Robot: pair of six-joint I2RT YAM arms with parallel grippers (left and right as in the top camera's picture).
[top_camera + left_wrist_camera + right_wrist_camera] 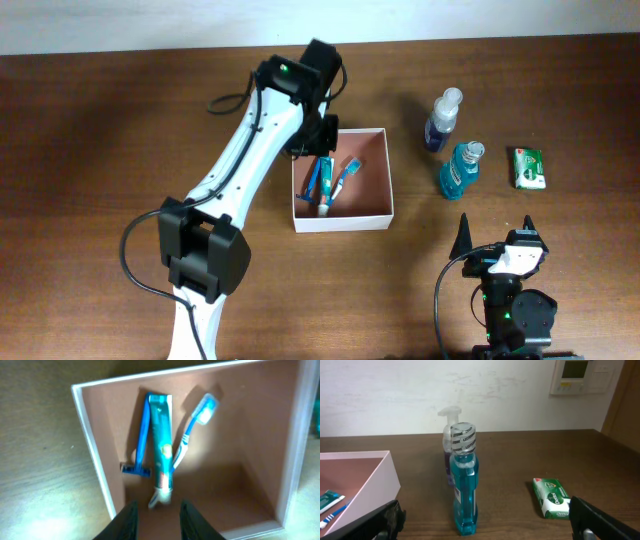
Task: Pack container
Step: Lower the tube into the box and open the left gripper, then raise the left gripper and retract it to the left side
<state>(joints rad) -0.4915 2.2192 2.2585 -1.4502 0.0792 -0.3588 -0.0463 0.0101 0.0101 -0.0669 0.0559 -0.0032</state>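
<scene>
Jaws parted and empty, the left gripper point(158, 510) hangs above the container point(342, 219), clear of a toothpaste tube point(161, 435), while the right gripper point(496, 228) stands spread wide on nothing near the front edge of the brown table point(100, 150); the white-walled container sits at mid-table with the tube, a blue toothbrush point(192, 430) and a blue razor point(141, 435) along its left half, the razor just beside the tube and the brush handle meeting its other side; outside, to the right, stand a blue mouthwash bottle point(458, 172), a purple-tinted pump bottle point(440, 120) close behind it and, farther right, a small green soap packet point(528, 167), so the packing looks about half done; the likely trouble is a snag below, since the left fingers are still over the container and a careless dip could drag the tube or shift the light box, and the two bottles, nearly touching, could topple together if one is gripped off-centre; the left arm point(240, 160) reaches diagonally to the box's back-left corner, wrist bent down, while the right arm is folded low, facing the bottles
</scene>
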